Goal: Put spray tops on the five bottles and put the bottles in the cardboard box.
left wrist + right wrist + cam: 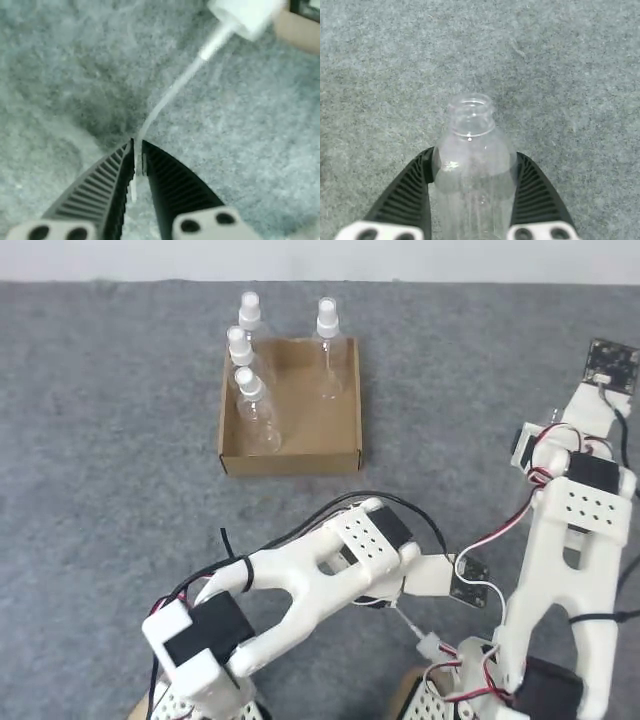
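The left end effector (136, 150), pointed down at the table (60, 75), is closed on the tube of a spray top (245, 15); an uncapped bottle (470, 120) is clamped by the right end effector (475, 156); four capped bottles (257, 405) are stood in the cardboard box (290, 458).

2 arms occupy the lower half of the high view. The left arm (300, 580) runs from the lower left corner toward the lower centre, with its wrist bent to the right. The right arm (575, 560) rises along the right edge. The left gripper (137, 150) has its ribbed black jaws nearly together, pinching the thin tube of a spray top (247, 14). The right gripper (474, 156) clasps a clear bottle (471, 130) at the shoulder, 1 jaw on each side
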`<act>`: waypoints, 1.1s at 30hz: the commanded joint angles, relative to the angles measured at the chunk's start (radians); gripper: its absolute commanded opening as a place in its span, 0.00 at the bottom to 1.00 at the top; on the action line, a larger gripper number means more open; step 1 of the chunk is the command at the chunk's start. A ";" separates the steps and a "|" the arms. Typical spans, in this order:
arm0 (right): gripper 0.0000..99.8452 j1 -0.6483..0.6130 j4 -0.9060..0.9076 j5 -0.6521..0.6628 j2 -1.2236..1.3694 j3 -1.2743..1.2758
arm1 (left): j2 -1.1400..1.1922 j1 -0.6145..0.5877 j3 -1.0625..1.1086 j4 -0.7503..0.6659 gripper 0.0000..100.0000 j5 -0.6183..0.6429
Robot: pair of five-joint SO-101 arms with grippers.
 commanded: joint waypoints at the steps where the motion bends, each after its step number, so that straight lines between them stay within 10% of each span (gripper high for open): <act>1: 0.01 0.010 -0.024 -0.005 -0.061 -0.029 | -0.014 0.003 -0.008 -0.005 0.01 0.017; 20: 0.01 0.010 -0.024 -0.003 -0.059 -0.029 | -0.003 -0.002 -0.001 -0.066 0.15 0.043; 33: 0.01 0.010 -0.024 -0.002 -0.061 -0.029 | -0.002 -0.002 0.004 -0.112 0.07 0.046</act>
